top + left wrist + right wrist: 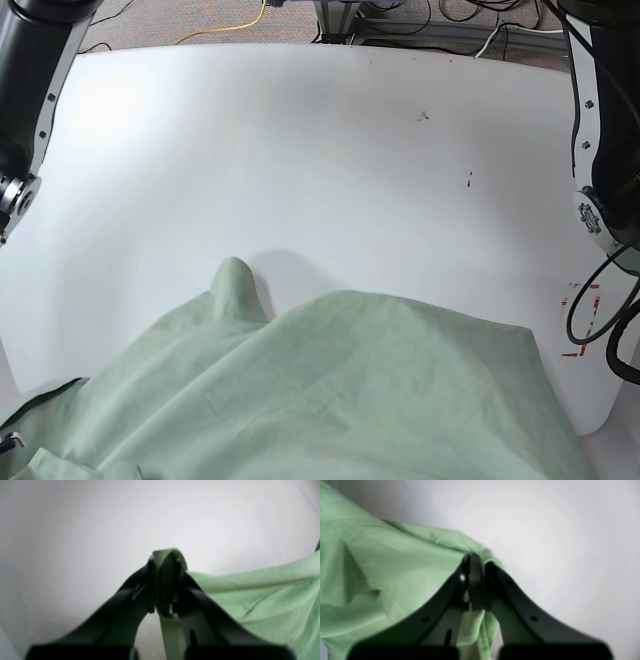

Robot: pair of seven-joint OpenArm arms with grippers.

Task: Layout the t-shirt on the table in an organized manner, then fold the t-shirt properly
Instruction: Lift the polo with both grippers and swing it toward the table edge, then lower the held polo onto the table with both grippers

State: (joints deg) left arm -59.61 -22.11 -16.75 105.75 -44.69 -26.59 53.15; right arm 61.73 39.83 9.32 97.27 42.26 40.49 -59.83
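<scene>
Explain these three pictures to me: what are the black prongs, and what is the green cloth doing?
A two-armed robot is folding clothes. The wide picture looks down from its base at a white table with a green t-shirt spread at the near edge; the dark columns at the sides are its arms. The other two pictures come from cameras on its wrists. The black prongs are fingers: the left gripper is shut on a fold of the t-shirt, and the right gripper is shut on another part. Red tape marks a spot inside the table's edge.
</scene>
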